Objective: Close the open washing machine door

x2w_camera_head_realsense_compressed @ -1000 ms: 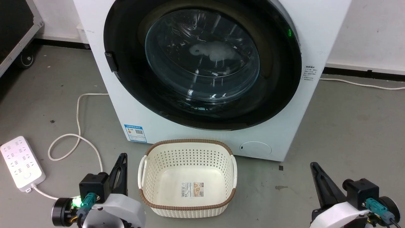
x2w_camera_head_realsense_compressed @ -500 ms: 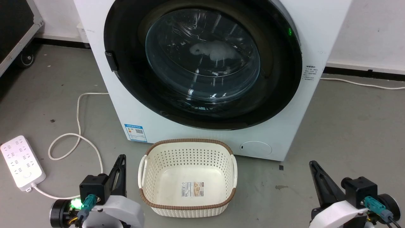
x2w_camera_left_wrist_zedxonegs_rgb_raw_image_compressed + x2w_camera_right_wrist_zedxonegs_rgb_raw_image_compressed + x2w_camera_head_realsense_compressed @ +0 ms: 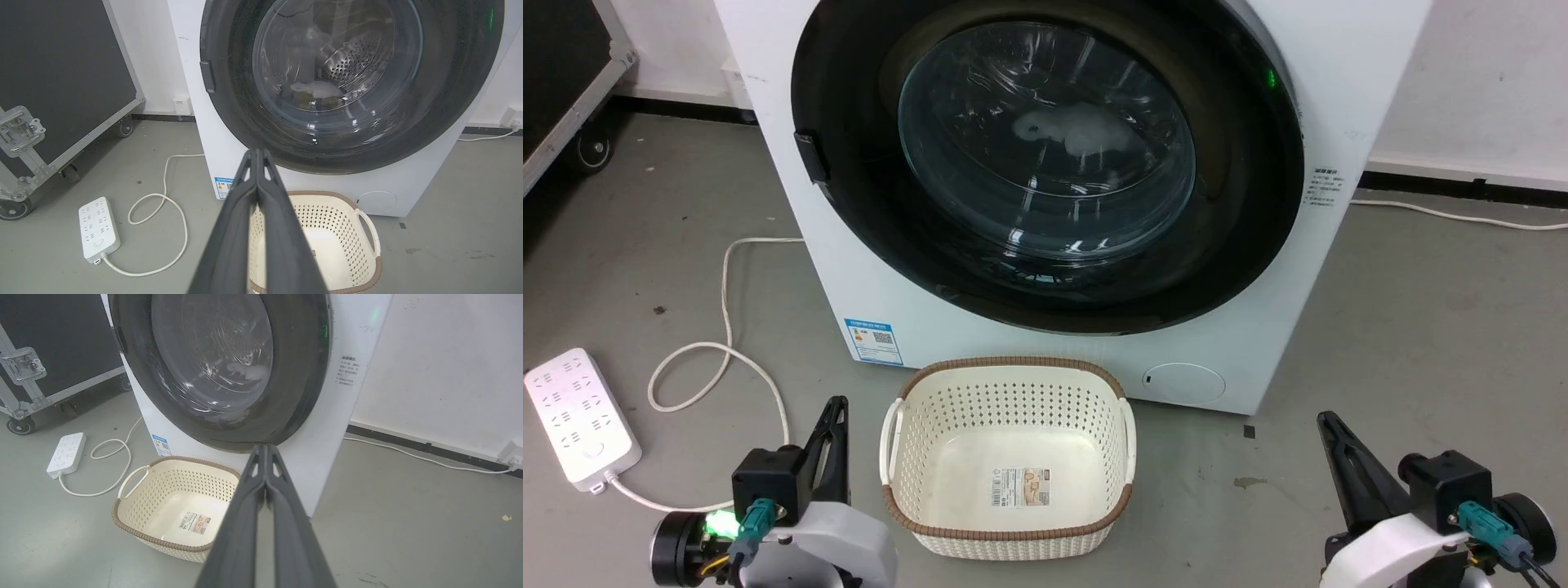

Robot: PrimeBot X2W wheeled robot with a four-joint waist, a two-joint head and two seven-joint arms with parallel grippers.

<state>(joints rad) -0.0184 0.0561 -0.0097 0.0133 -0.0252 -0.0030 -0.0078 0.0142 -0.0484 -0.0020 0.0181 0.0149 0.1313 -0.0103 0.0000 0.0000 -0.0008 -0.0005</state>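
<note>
So the big white washing machine (image 3: 849, 278) stands on the grey concrete floor (image 3: 1421, 327), boxy and smooth, with a little green light (image 3: 1269, 81) lit near its upper right. The washing machine door (image 3: 1045, 163) takes up most of the front: a wide glossy black rim around a bulging clear glass bowl, and as far as I can tell it lies flat against the front. Through the glass there's the perforated steel drum (image 3: 355, 61) with a pale lump of laundry (image 3: 1070, 135) in it.

Off to the left is a black flight case (image 3: 61, 81) with metal edging and casters.

Just in front of the machine sits a cream plastic basket (image 3: 1013, 400), its sides full of holes, with a brown woven-look rim and side handles. There's a paper label (image 3: 1023, 487) stuck flat to its bottom.

A white power strip (image 3: 578, 420) lies on the floor to the left, its white cable (image 3: 723, 327) looping toward the machine.

The left gripper (image 3: 837, 416) is just left of the basket and the right gripper (image 3: 1327, 425) is well off to its right. On both, the long dark fingers are pressed together, gripping nothing and touching nothing.

Small stuff: a blue label (image 3: 874, 343) low on the machine's front left, and a round flap (image 3: 1183, 382) low right.
</note>
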